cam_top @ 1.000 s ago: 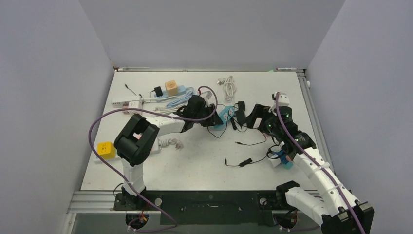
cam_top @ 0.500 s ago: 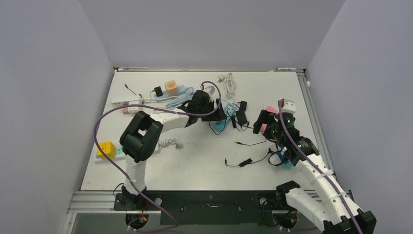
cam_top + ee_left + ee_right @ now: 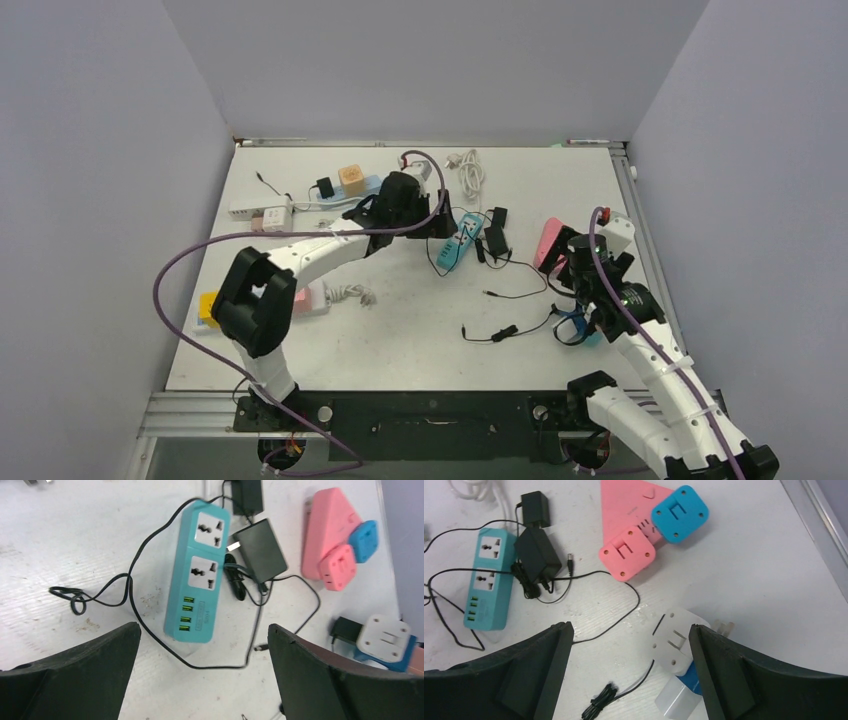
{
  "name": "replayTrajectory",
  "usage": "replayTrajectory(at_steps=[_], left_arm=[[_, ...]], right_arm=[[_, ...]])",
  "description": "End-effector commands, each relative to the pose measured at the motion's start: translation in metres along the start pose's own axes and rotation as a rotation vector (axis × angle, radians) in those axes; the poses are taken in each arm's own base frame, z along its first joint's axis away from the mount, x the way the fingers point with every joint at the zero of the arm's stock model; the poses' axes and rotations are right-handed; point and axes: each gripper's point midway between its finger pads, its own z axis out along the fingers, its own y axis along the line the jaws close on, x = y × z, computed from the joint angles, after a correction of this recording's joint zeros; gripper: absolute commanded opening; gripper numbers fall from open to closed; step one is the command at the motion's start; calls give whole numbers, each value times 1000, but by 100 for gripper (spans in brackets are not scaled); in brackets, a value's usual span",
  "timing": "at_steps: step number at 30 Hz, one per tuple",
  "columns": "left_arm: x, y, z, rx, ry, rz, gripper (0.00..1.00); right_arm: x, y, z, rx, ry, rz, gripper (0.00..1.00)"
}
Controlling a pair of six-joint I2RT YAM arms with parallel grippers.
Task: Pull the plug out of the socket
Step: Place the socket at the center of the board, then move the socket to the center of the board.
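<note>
Right gripper (image 3: pixel 629 626): fingers spread, holding nothing, above the table (image 3: pixel 400 340). Under it a white plug (image 3: pixel 674 640) sits on a blue block (image 3: pixel 690 680). Farther out, a pink strip (image 3: pixel 621 507) carries 2 cube adapters. Beyond, left gripper (image 3: pixel 203 626): fingers spread wide, empty, hanging over the teal strip (image 3: pixel 197 587). The black plug (image 3: pixel 261 550) lies flat just beside the strip's 2 sockets, prongs pointing at it, out of the socket.
</note>
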Motion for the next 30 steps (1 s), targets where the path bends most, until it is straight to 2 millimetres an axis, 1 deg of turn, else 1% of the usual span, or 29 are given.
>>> replayTrajectory(at_steps=[1, 2, 4, 7, 9, 12, 14, 16, 18, 20, 22, 24, 27, 30], left_arm=[[-61, -28, -69, 27, -159, 46, 96], [-63, -30, -80, 34, -160, 42, 96], [-67, -41, -106, 83, -167, 47, 96], [-68, -47, -138, 119, -185, 80, 96], [-68, -44, -153, 117, -190, 110, 96], [-65, -30, -171, 87, -189, 136, 96], [-65, -25, -182, 87, -216, 148, 96], [-60, -20, -190, 90, -243, 159, 96], [-56, -14, -195, 81, -270, 172, 96], [-51, -6, -199, 65, -288, 177, 96], [-45, 1, -197, 58, -288, 177, 96], [-41, 0, -198, 69, -278, 179, 96], [-40, -5, -202, 94, -283, 185, 96], [-42, -4, -210, 83, -307, 193, 96]], right_arm=[[-19, -33, -17, 178, -65, 109, 90], [-21, -33, -20, 175, -75, 131, 90], [-23, -33, -25, 165, -82, 167, 90], [-18, -41, -25, 214, -64, 170, 90], [-12, -47, -22, 266, -33, 160, 90], [-3, -44, -14, 274, 28, 132, 90], [8, -43, -9, 275, 76, 121, 90], [19, -46, -3, 293, 124, 111, 90], [29, -53, -1, 335, 161, 102, 90], [34, -58, -2, 365, 183, 101, 90], [37, -61, -1, 381, 187, 106, 90], [44, -62, 2, 398, 206, 119, 90], [60, -61, 9, 407, 264, 118, 90], [68, -66, 13, 446, 286, 103, 90]])
